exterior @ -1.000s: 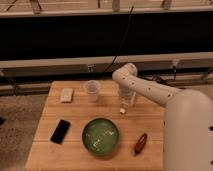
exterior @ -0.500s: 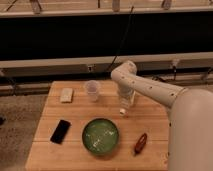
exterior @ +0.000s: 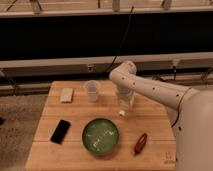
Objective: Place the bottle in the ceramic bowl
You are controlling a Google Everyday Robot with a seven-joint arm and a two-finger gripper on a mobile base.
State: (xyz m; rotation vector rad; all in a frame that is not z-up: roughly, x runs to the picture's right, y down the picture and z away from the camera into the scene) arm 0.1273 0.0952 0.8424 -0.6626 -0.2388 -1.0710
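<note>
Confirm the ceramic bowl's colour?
Glossy green ceramic bowl, camera view; gripper is beyond it, to the right, over the table.

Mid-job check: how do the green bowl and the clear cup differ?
The ceramic bowl is wide, shallow and green; the clear cup is narrow, taller and see-through. The bowl sits nearer the camera, the cup farther back. Both stand upright; the gripper hangs beside the cup, behind the bowl.

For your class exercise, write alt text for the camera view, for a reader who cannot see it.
A white robot arm's gripper points down over a small clear bottle on a wooden table, behind a green bowl. A clear cup, black phone, beige block and red-brown object are also on the table.
</note>
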